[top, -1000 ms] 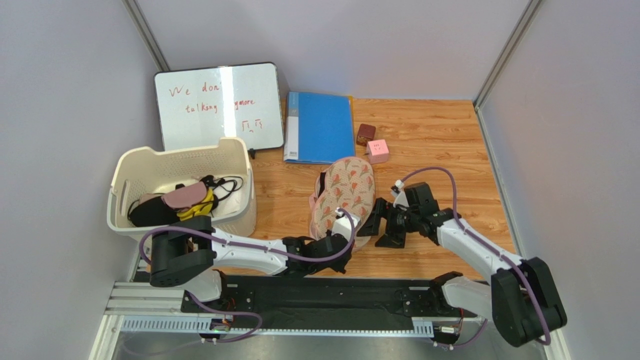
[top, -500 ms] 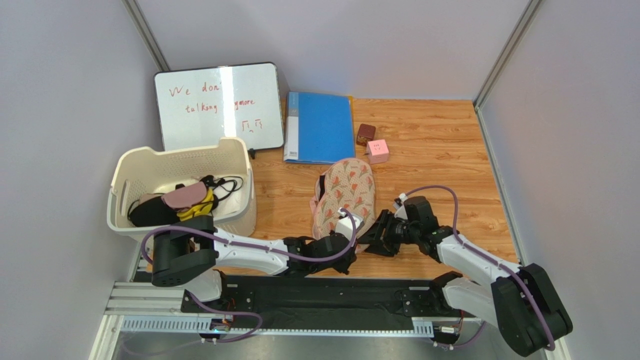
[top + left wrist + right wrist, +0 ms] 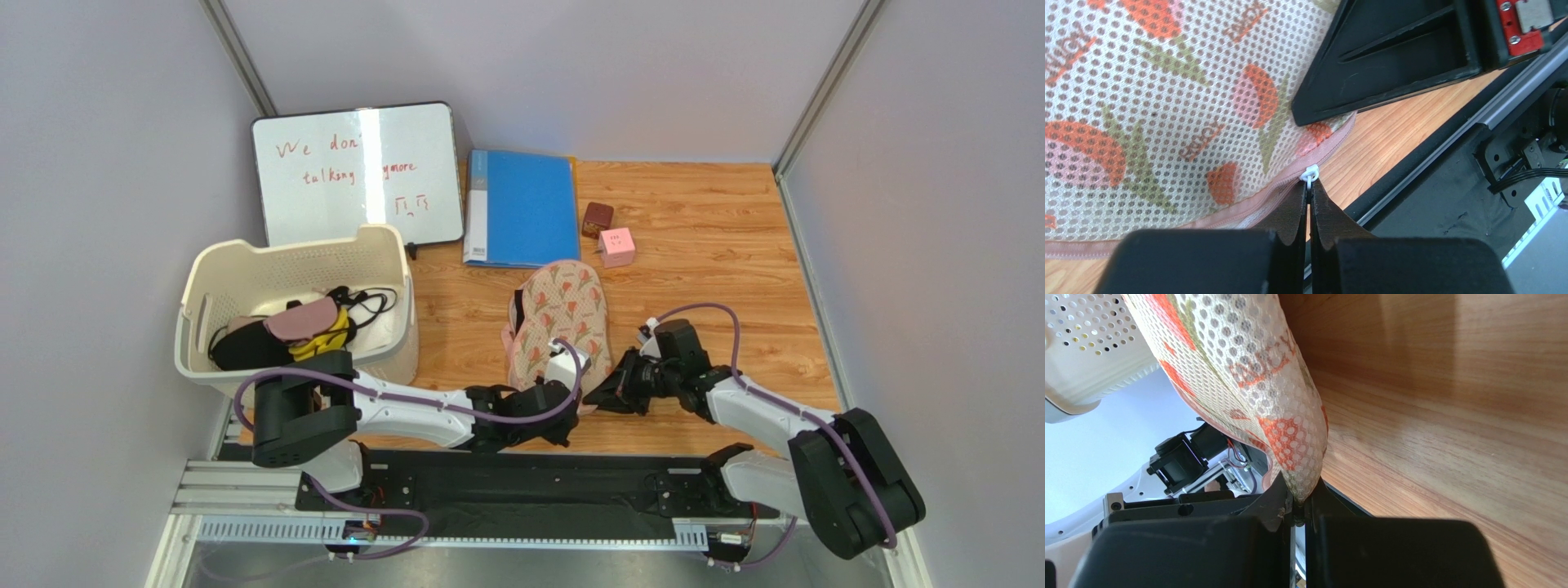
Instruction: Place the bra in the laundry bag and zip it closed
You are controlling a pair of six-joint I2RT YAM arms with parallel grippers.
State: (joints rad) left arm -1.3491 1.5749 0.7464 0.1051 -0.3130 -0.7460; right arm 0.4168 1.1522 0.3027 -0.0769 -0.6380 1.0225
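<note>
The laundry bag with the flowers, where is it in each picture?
Top external: laundry bag in the middle, between both arms.
Left wrist: fills the upper left; left end effector pinches its zip pull.
Right wrist: top left, its tip pinched in right end effector.
Shared landmark: the wooden table.

The laundry bag (image 3: 562, 321) is beige-pink honeycomb mesh printed with orange-red and pink blooms, olive-green leaves and small brown lettering. It has dusty-pink zip edging (image 3: 1247, 207) and a white zip pull (image 3: 1310, 175). The table (image 3: 736, 233) is warm orange-brown wood grain; the basket (image 3: 294, 249) is cream, dotted with tiny holes, its garments (image 3: 301, 328) pink, yellow and black — the whiteboard (image 3: 358, 178) white with red handwriting, the folder (image 3: 521, 208) plain blue, one small box (image 3: 617, 246) pink and the other box (image 3: 597, 219) dark red-brown. The left gripper (image 3: 1309, 202) and right gripper (image 3: 1298, 508) are black — their arms (image 3: 405, 398) white, with purple cables (image 3: 705, 306).
</note>
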